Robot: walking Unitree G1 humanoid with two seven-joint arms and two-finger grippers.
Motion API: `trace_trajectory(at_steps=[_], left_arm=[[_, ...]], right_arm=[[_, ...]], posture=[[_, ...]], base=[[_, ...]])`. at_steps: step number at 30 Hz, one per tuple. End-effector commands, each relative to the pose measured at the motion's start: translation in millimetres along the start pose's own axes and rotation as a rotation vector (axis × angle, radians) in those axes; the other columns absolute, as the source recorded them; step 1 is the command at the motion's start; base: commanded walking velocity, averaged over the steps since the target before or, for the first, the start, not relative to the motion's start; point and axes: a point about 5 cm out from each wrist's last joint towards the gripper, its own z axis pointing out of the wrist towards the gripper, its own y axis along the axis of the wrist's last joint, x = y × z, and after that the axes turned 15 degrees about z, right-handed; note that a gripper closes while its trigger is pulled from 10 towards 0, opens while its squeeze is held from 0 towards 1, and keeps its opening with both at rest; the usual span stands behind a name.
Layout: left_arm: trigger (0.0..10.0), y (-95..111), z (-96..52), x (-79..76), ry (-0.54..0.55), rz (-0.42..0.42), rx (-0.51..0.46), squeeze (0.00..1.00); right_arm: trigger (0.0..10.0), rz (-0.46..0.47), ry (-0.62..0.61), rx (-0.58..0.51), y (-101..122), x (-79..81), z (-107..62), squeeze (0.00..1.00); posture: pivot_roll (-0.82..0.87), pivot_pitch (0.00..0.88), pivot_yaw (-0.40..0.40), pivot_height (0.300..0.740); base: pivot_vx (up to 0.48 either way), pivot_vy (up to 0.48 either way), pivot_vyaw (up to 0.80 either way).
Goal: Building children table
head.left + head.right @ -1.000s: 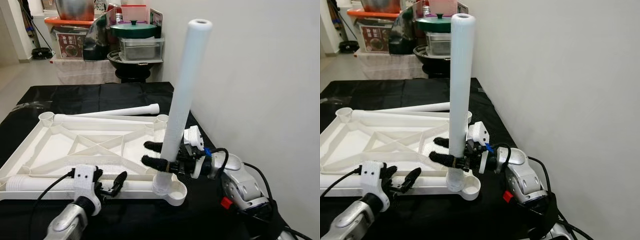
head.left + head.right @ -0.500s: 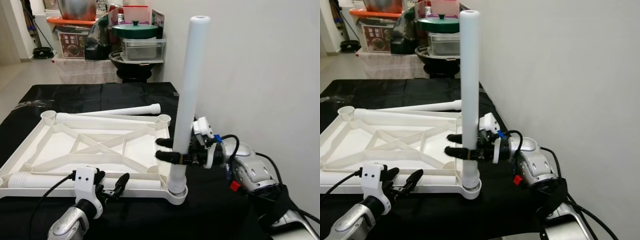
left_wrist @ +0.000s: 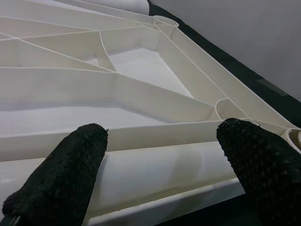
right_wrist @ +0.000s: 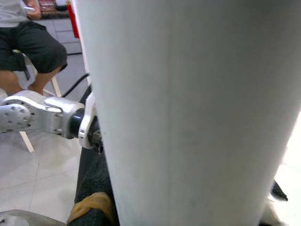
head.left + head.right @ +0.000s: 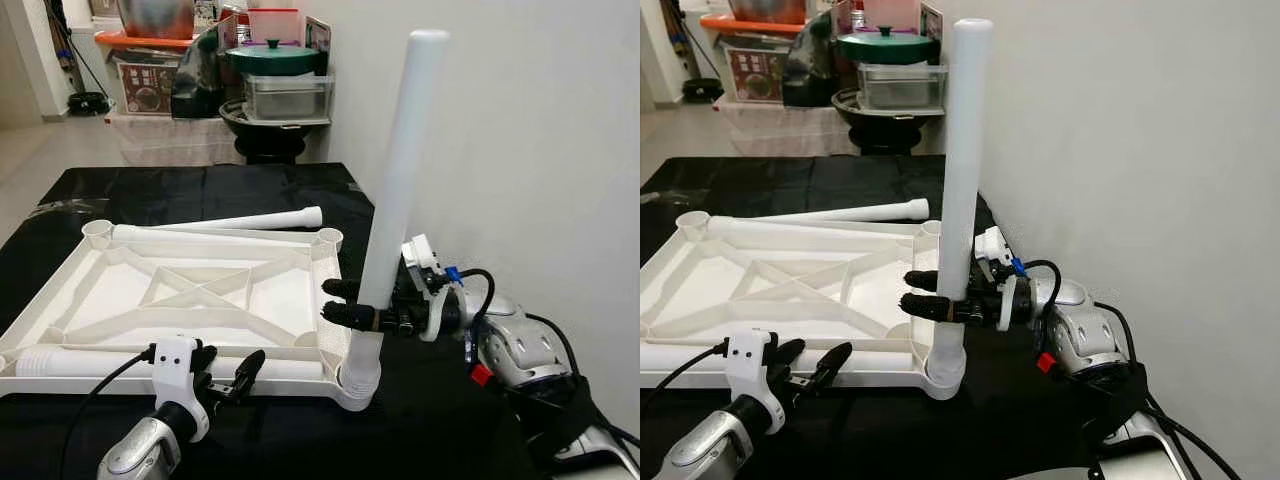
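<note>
here the white table top [image 5: 180, 290] lies upside down on the black counter [image 5: 200, 190], its ribbed underside facing up and a round socket at each corner. the right gripper [image 5: 345, 302] is clamped around a white table leg [image 5: 395, 180], which stands nearly upright, leaning a little toward the wall, with its lower end in the near right corner socket [image 5: 358, 385]. the gripper's two black fingers reach past the leg on its far and near sides, low on the leg, just above the socket. the left gripper [image 5: 228, 372] sits at the near edge of the table top with its fingers [image 3: 61, 179] spread apart, holding nothing; between them lies a second leg [image 5: 130, 365] resting flat along that near edge. a third leg [image 5: 250, 221] lies on the counter just beyond the far edge of the table top. behind the counter, against the wall, pots and boxes [image 5: 270, 80] are stacked. in the right wrist view a seated person's legs [image 4: 28, 52] show beside the left arm.
</note>
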Motion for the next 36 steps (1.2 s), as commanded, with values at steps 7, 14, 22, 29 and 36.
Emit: trace_trajectory(at_steps=[7,14,22,29,36], left_arm=[[10.0,1.2,2.6,-3.5,-0.027,-0.012,0.003,0.00],[10.0,1.0,1.0,-4.2,-0.026,-0.012,0.006,0.00],[10.0,0.5,0.6,-7.4,-0.028,-0.016,0.008,0.00],[10.0,0.5,0.5,-9.2,-0.029,-0.018,0.008,0.00],[10.0,0.3,0.7,-10.4,-0.032,-0.021,0.008,0.00]], right_arm=[[10.0,0.056,0.008,0.042,-18.5,-0.1,1.8,0.00],[10.0,0.039,-0.001,0.054,-21.4,-2.3,6.3,0.00],[10.0,0.035,-0.025,0.060,-22.1,-7.7,5.8,0.00],[10.0,0.042,-0.055,0.062,-25.4,-11.8,1.8,0.00],[10.0,0.049,-0.084,0.068,-29.8,-15.9,-1.8,0.00]], posture=[[0.09,0.000,-0.064,0.740],[0.09,0.000,-0.066,0.740],[0.10,0.000,-0.078,0.740],[0.10,0.000,-0.080,0.740],[0.10,0.000,-0.080,0.740]], base=[[0.000,0.000,0.00],[0.000,0.000,0.00],[0.000,0.000,0.00],[0.000,0.000,0.00],[0.000,0.000,0.00]])
